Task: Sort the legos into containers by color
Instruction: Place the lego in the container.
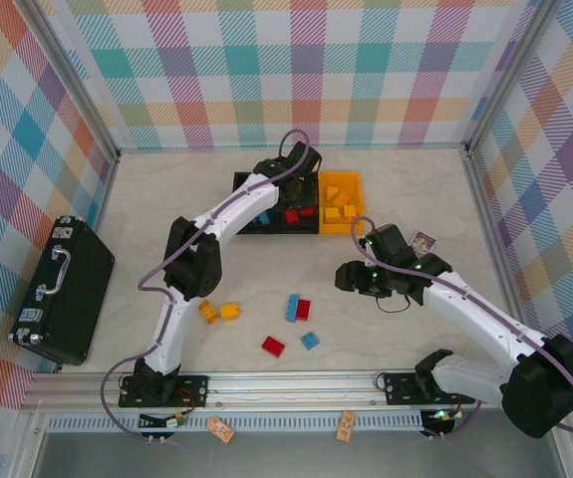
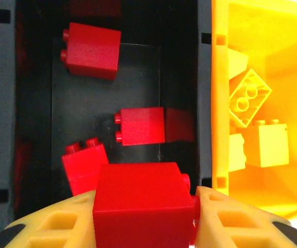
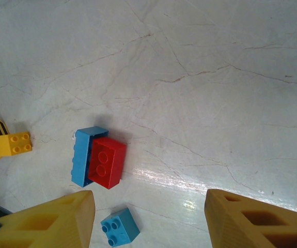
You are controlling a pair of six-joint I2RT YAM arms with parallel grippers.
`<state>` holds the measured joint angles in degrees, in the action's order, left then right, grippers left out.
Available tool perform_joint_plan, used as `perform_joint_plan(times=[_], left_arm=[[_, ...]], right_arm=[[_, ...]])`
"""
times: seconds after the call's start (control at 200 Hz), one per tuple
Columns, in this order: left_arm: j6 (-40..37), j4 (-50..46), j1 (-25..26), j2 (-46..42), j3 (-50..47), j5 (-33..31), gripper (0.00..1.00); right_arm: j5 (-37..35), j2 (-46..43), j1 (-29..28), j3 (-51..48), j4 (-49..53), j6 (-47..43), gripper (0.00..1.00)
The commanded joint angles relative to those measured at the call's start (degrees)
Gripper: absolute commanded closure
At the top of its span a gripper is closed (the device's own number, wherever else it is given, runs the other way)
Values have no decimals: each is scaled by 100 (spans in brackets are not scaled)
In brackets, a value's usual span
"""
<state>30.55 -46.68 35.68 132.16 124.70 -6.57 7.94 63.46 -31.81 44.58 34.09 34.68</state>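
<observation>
The left jaws clamp a red brick [image 2: 138,199] above the middle black bin [image 2: 204,103], where other red bricks [image 2: 138,125] lie. Touching that bin at its 3 o'clock, the yellow-orange bin [image 2: 219,77] holds yellow bricks [image 2: 266,144]. The right jaws hang wide and empty over the counter [image 3: 215,77]. Beneath them a blue brick [image 3: 82,155] touches a red one [image 3: 107,163], with a small blue brick [image 3: 120,227] at their 6 o'clock.
</observation>
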Motion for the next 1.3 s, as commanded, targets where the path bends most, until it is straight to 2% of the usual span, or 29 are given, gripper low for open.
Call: perform_joint_plan(times=[0.0, 0.215, 0.26, 0.325, 0.51, 0.635, 0.75, 1.16, 1.295], left_arm=[[-4, -354, -177, 443, 661, -21, 62], [-32, -645, -298, 1117, 1686, -94, 59], [-32, -617, -315, 1160, 1723, -74, 57], [-44, -581, -325, 1177, 1721, -57, 48], [-174, -575, -320, 1023, 1702, 34, 42], [-249, -619, -267, 776, 1577, 75, 42], [-342, -444, -154, 263, 979, 140, 43], [-204, 793, 27, -2095, -2575, 694, 43], [-116, 1025, 60, -2703, -3468, 830, 43]], right_arm=[[-56, -128, 35, -70, 87, -95, 42], [-83, -147, 39, -54, 125, -46, 42], [-91, -144, 43, -50, 132, -33, 42], [-100, -158, 44, -53, 134, -17, 42], [-78, -116, 41, -41, 102, -6, 42], [-43, -56, 44, -18, 44, 3, 42], [-30, -3, 37, 9, -21, -7, 41], [14, 212, 37, 96, -122, -31, 41], [82, 249, 44, 118, -91, 1, 40]])
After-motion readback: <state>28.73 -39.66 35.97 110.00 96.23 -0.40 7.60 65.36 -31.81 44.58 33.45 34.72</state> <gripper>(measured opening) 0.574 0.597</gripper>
